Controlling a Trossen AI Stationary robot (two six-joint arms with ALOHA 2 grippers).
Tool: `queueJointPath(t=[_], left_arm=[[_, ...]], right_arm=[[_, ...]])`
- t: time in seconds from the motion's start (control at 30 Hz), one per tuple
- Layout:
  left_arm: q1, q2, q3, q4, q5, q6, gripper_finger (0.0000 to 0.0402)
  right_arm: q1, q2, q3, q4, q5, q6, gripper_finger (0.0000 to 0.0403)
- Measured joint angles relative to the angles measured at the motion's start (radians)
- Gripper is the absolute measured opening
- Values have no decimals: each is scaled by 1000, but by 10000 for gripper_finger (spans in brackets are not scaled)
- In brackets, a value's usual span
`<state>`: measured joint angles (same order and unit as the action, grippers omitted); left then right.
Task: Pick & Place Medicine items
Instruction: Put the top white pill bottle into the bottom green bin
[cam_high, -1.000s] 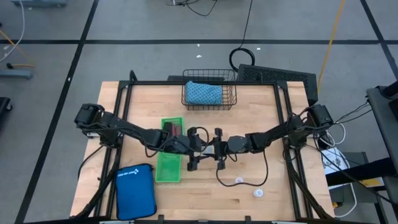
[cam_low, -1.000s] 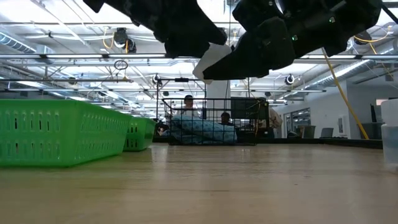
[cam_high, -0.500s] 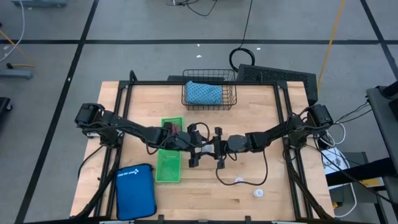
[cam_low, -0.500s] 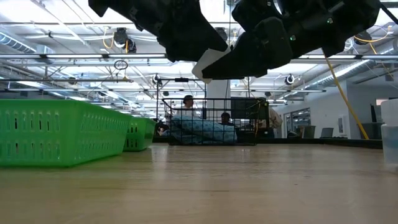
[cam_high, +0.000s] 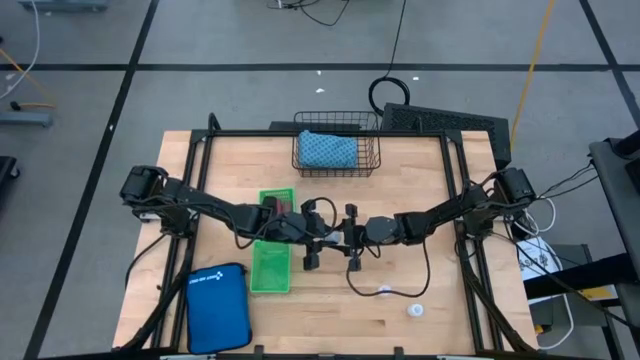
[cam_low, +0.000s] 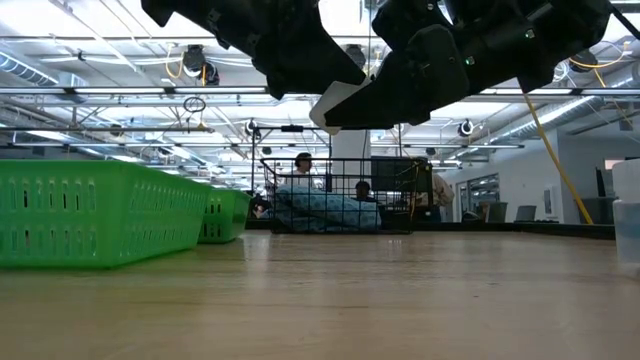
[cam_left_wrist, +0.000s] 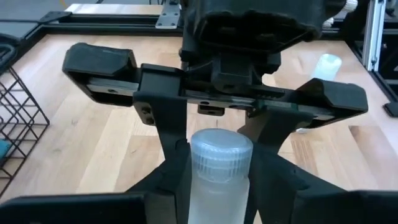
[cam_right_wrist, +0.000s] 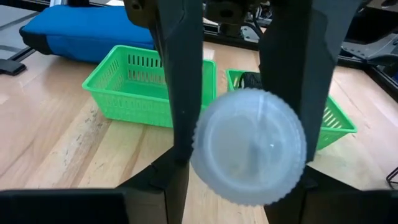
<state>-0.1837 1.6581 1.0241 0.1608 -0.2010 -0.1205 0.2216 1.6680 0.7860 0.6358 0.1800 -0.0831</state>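
From table height, a green slotted basket stood on the wooden table at the near left, with a 2nd green basket just behind its far end. Farther back, near the middle, a black wire basket held a blue patterned bundle. 2 dark arm bodies hung overhead, one left of centre, the other to its right, with a pale bottle between them; their fingers were not distinguishable. A translucent container's edge showed at the far right. People sat beyond the wire basket.
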Motion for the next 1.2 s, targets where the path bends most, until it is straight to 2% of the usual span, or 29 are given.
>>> queueJointPath(t=[0.17,0.37,0.43,0.53,0.7,0.8,0.97,1.1,1.2], left_arm=[[-9,-42,-1,3,-25,-9,130],[-22,-110,-44,27,-100,33,130],[-22,-146,-102,78,-104,33,130],[-19,-194,-214,279,-92,35,130],[-19,-247,-408,630,-67,34,130],[-23,-255,-461,763,-55,26,130],[-24,-254,-472,770,-38,9,130],[-24,-254,-471,776,-27,13,130],[-24,-254,-471,777,-27,14,130]], right_arm=[[-5,-57,3,-77,5,-8,163],[-2,-176,-2,-301,1,45,176],[-3,-214,-1,-355,4,79,176],[-4,-238,-28,-364,5,121,171],[-3,-238,-94,-128,57,121,162],[-5,-196,-128,83,84,119,160],[-9,-89,-124,335,78,68,169],[-24,-5,-79,393,74,113,198],[-38,36,-26,419,12,126,229]])
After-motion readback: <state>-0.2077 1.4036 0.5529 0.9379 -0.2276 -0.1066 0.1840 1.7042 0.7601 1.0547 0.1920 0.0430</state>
